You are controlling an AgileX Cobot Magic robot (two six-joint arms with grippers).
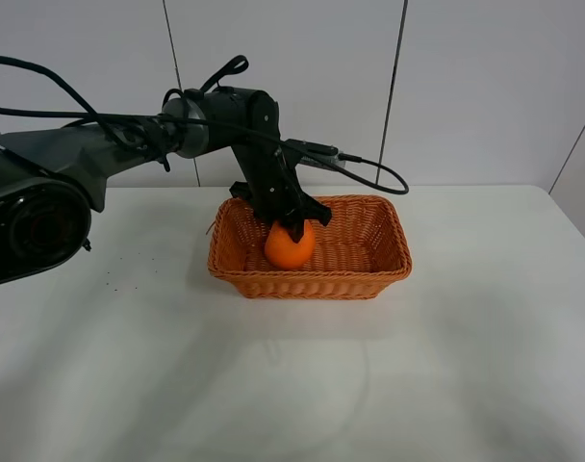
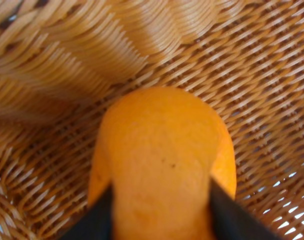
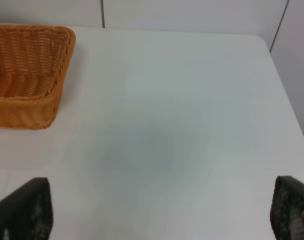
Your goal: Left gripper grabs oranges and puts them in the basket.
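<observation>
The orange (image 1: 290, 246) rests inside the left half of the wicker basket (image 1: 369, 279), on its floor. My left gripper (image 1: 292, 229) reaches down into the basket from the left and is opening to let go of the orange. In the left wrist view the orange (image 2: 162, 160) fills the middle between the two dark fingers (image 2: 94, 220), with the woven basket floor (image 2: 252, 90) right behind it. My right gripper (image 3: 157, 210) is open over bare table, well to the right of the basket (image 3: 27, 70); it is not seen in the high view.
The white table (image 1: 446, 385) carries only the basket. A white panelled wall (image 1: 466, 87) stands behind. The left arm's black cable (image 1: 374, 173) loops over the basket's back rim.
</observation>
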